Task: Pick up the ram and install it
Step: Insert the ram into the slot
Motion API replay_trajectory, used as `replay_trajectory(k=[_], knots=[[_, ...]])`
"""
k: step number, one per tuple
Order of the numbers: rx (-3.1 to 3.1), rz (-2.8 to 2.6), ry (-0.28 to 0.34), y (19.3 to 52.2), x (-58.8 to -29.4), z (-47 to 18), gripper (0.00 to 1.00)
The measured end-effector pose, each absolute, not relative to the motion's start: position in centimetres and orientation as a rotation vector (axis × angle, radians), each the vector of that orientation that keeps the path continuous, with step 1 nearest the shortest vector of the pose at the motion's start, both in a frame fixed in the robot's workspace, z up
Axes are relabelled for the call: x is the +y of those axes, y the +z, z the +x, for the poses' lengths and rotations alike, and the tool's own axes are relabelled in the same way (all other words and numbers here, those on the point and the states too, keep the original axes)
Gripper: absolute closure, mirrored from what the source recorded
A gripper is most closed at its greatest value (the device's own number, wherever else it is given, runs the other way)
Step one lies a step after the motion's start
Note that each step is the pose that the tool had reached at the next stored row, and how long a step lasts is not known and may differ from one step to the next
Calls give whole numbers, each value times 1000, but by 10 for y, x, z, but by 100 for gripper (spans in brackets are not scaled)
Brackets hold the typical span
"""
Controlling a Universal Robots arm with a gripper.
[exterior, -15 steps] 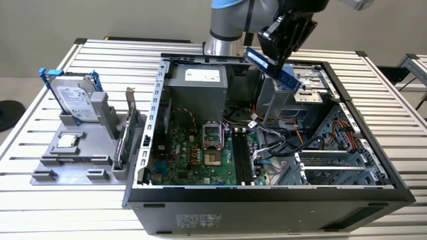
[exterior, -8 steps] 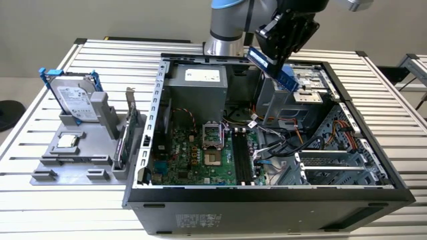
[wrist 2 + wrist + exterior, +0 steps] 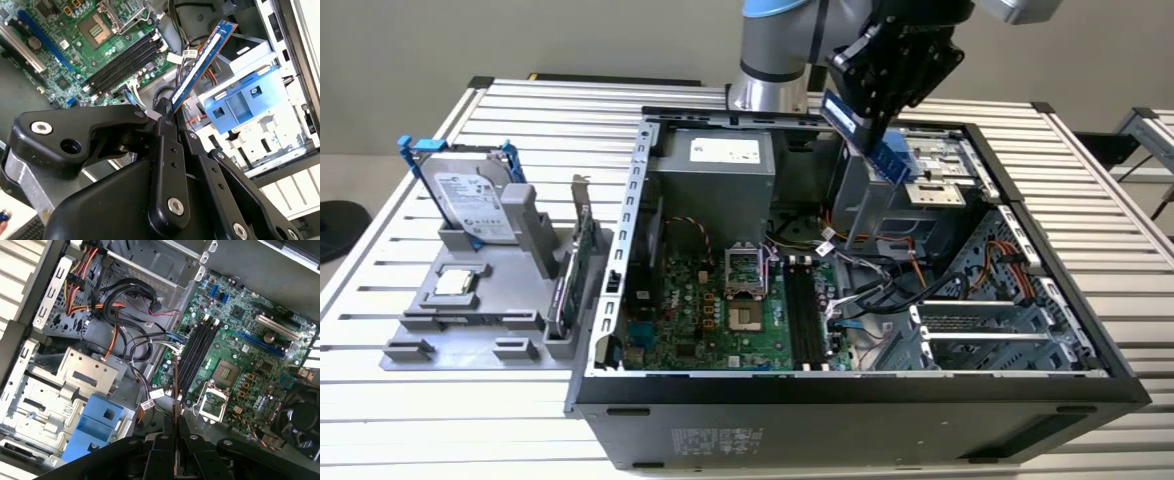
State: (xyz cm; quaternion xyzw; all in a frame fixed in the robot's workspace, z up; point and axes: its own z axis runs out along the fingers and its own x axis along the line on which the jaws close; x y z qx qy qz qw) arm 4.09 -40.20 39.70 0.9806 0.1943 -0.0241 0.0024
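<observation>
The ram (image 3: 891, 160) is a thin blue-green stick that hangs tilted in the air over the back right of the open computer case (image 3: 854, 385). My gripper (image 3: 865, 108) is shut on the middle of it. In the second wrist view the ram (image 3: 205, 57) juts out from the black fingers (image 3: 165, 125) of the gripper (image 3: 167, 107). In the first wrist view the ram (image 3: 176, 385) shows edge-on above the gripper (image 3: 175, 427). The motherboard's black memory slots (image 3: 803, 315) (image 3: 125, 62) (image 3: 197, 350) lie below and apart from the stick, with nothing in them.
A grey holder (image 3: 480, 320) at the exterior view's left carries a hard drive (image 3: 464, 200), a small silver chip (image 3: 454, 283) and a green card (image 3: 567, 275). Inside the case are the power supply (image 3: 714, 165), loose cables (image 3: 130, 340), a blue drive caddy (image 3: 240, 105) and the processor socket (image 3: 744, 290).
</observation>
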Motion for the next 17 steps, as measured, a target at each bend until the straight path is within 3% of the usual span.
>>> replay_trajectory(k=[17], knots=[[222,3134,-76,397,-402,41,100]])
